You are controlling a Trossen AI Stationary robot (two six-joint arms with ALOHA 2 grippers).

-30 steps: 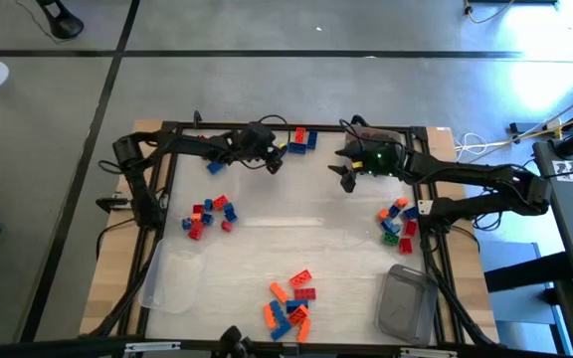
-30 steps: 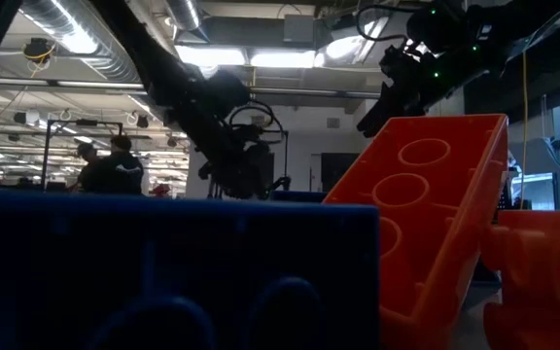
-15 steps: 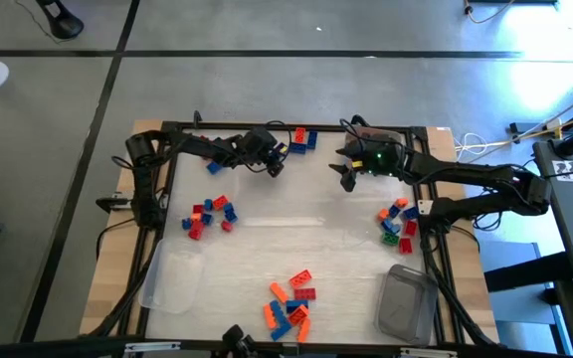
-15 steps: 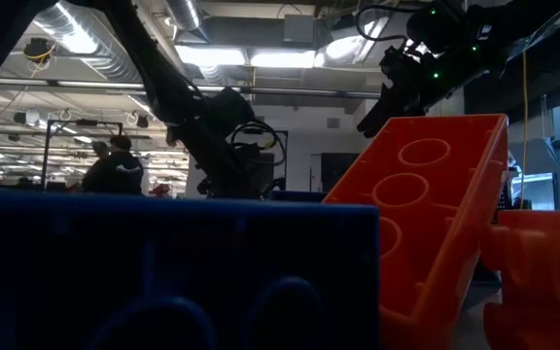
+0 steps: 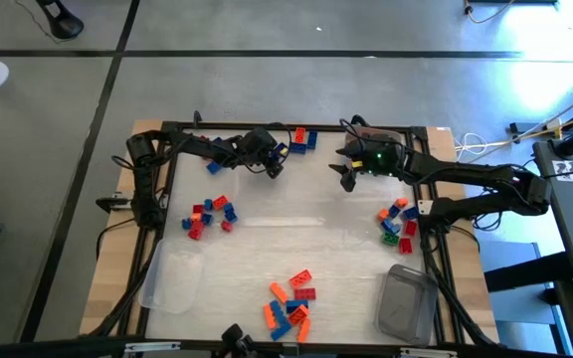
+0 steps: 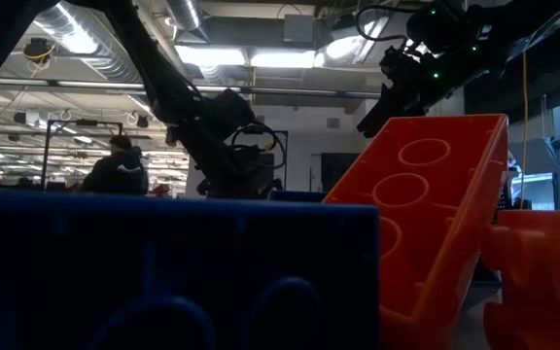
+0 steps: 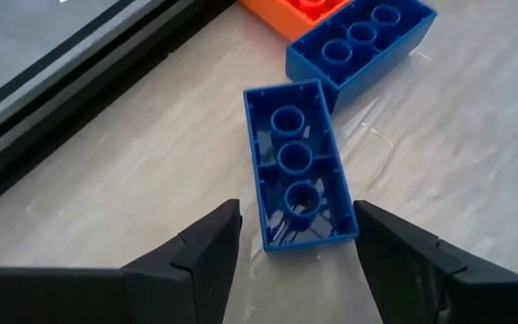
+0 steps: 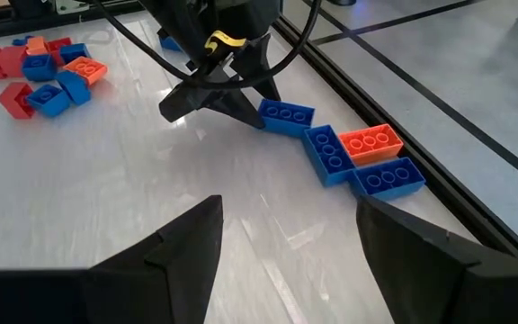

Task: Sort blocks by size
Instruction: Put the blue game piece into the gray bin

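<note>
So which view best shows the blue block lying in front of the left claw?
The left wrist view: the blue block shows large near the centre, lying between the open left claw tips. The right wrist view shows it partly hidden by that claw; the high view shows a speck; the low view shows nothing.

Overhead, the table [image 5: 267, 239] is evenly lit, with pale glare on its sheen. At table height, bright ceiling lamps [image 6: 261, 56] backlight everything; the nearest blocks [image 6: 163, 272] loom dark and blurred.
</note>
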